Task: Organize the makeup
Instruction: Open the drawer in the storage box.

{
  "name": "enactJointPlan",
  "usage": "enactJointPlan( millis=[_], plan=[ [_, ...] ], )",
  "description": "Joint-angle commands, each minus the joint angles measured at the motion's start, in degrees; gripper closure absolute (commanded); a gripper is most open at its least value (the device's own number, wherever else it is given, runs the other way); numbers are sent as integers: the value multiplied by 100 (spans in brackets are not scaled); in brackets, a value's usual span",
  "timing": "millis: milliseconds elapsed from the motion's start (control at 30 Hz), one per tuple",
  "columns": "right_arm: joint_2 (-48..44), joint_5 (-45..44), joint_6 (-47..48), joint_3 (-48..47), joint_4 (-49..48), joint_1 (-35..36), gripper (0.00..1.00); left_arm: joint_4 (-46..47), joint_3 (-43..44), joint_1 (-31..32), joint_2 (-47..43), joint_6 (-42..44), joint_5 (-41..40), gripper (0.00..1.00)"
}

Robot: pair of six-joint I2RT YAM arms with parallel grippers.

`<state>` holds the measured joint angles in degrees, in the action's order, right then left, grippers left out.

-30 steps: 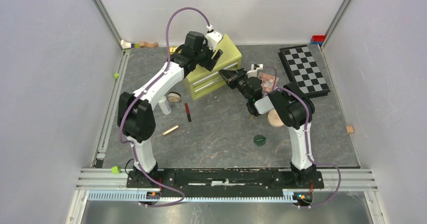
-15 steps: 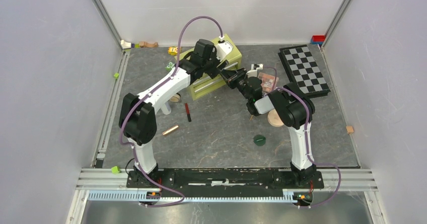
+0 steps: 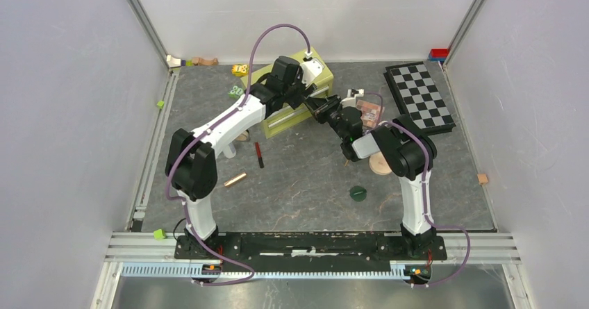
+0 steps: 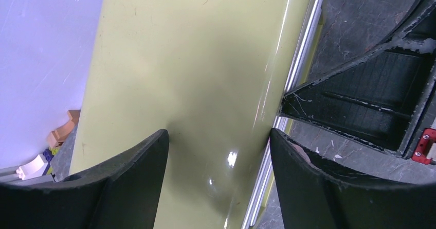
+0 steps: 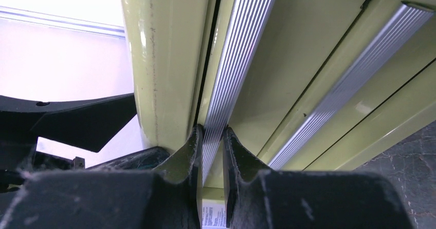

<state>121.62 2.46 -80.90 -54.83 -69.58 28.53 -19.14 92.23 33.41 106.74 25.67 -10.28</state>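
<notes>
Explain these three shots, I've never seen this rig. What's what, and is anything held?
Two robot arms are bolted at the near edge of a table. The wide picture comes from a fixed camera above and behind them. The other two come from a camera on each wrist, looking past that arm's own fingers.

At the back stands a yellow-green drawer box. The right end effector is clamped on the silver handle of its top drawer. The left end effector is open, with its fingers apart over the box's top, and holds nothing.

Loose on the table are a red-black pencil, a rose-gold tube, a green disc, a half-hidden tan compact and, at the back right, a chequered board.
</notes>
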Motion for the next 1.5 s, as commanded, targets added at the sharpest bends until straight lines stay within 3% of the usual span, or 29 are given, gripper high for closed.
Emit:
enactJointPlan(
  millis=[0,1467],
  plan=[
    [-298,-96,401,210,-159,-15,94,-183,-47,-201,284,-9,-809,23],
    [-638,-211,598,664,-234,-15,94,-477,639,-607,691,-611,-1778,19]
  ],
)
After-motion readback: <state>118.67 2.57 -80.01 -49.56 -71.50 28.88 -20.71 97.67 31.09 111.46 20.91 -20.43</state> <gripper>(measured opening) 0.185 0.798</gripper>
